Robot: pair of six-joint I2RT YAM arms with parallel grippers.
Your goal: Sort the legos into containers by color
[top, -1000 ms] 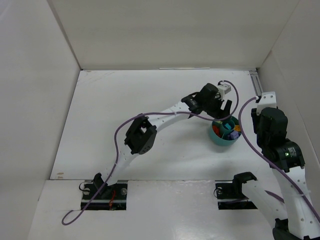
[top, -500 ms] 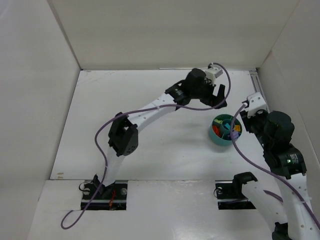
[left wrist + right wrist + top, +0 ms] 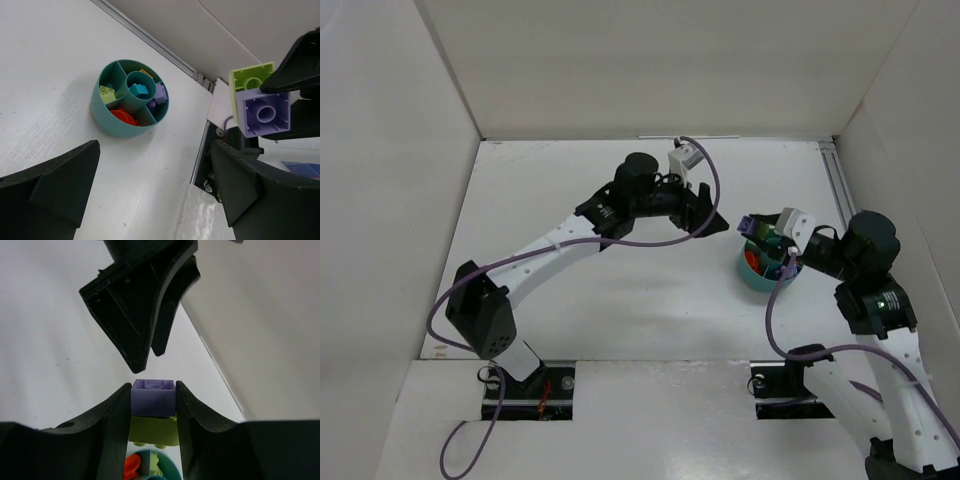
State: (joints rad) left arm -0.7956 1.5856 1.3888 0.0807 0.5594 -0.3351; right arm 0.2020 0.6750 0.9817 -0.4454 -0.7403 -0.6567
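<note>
1. Separation is looking like the step in hand from the overhead view. The right end effector (image 3: 767, 236) is clamping a stacked pair of small plastic lego bricks (image 3: 751, 227), purple joined to lime green. It is holding the pair in the air over the far side of the round teal plastic bowl with inner compartments (image 3: 757, 285). The left end effector (image 3: 710, 218), fingers apart, is hanging just beside the pair above the white surface (image 3: 570, 260). Two colours stuck together probably cannot be going into one compartment.
2. From the left wrist view, the left end effector's black fingers (image 3: 55, 185) are standing wide apart with nothing between them. The stacked pair (image 3: 260, 102) is showing at the right, gripped by the other arm's dark fingers. The bowl (image 3: 107, 122) is sitting on the surface with lime green, purple, orange-red and yellow pieces lying in separate sections. A teal piece is lying in the central cup.
3. From the right wrist view, the right end effector (image 3: 153, 405) is squeezing the purple brick (image 3: 153, 397) by its two sides, with the lime green brick (image 3: 154, 431) lying nearer the camera. The left fingers (image 3: 140, 315) are pointing at the pair from ahead without touching it, and the bowl (image 3: 167, 471) is peeking out below. The pair's far end is seemingly being offered for pulling apart.
</note>
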